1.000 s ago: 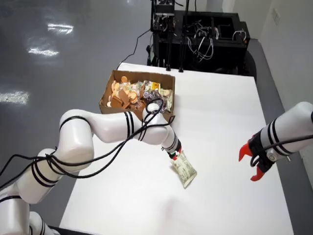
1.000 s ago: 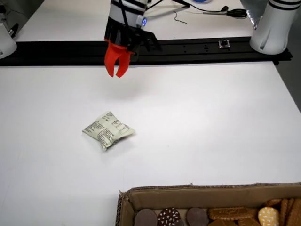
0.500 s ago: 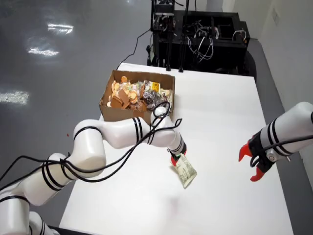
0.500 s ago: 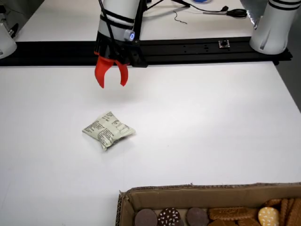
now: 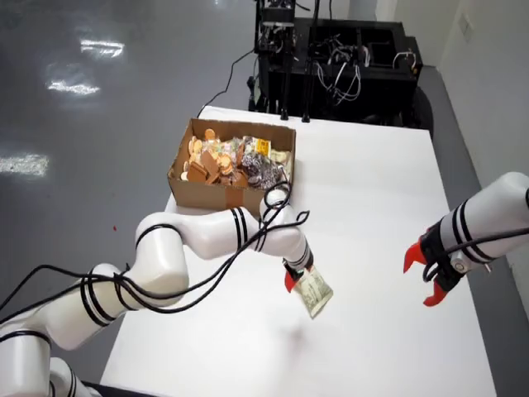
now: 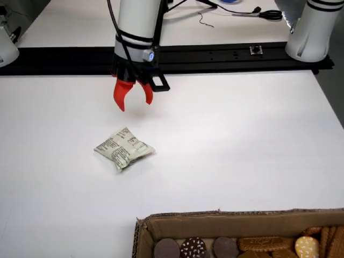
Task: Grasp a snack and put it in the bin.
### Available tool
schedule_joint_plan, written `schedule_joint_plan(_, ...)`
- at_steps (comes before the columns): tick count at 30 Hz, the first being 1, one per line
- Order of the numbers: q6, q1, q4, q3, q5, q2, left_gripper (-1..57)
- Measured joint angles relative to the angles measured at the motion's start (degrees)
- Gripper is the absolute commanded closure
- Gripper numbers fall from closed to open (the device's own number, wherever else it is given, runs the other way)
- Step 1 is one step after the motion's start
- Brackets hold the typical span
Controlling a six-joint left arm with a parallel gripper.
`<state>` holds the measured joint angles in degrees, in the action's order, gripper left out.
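Image view — white table (image 5: 372, 207), glossy grey floor (image 5: 99, 99), end effector (image 5: 291, 279) beside snack packet (image 5: 312, 292) — grip unclear.

1 snack pkt (image 6: 124, 148), 1 box (image 5: 216, 187), 2 arms

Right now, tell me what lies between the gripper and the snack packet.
Nothing. In the image2 view, only bare white table separates the open gripper from the snack packet. The image view shows them nearly overlapping, so the gap is hidden there.
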<state>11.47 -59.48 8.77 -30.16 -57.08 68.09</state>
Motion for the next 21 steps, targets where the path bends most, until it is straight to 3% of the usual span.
schedule_joint_plan(7, 2.1, 0.3, 0.0, 1.4, 1.0, 1.6, 13.8)
schedule_joint_plan(21, 1.2, 0.3, -1.3, 14.8, 1.0, 10.9, 12.6)
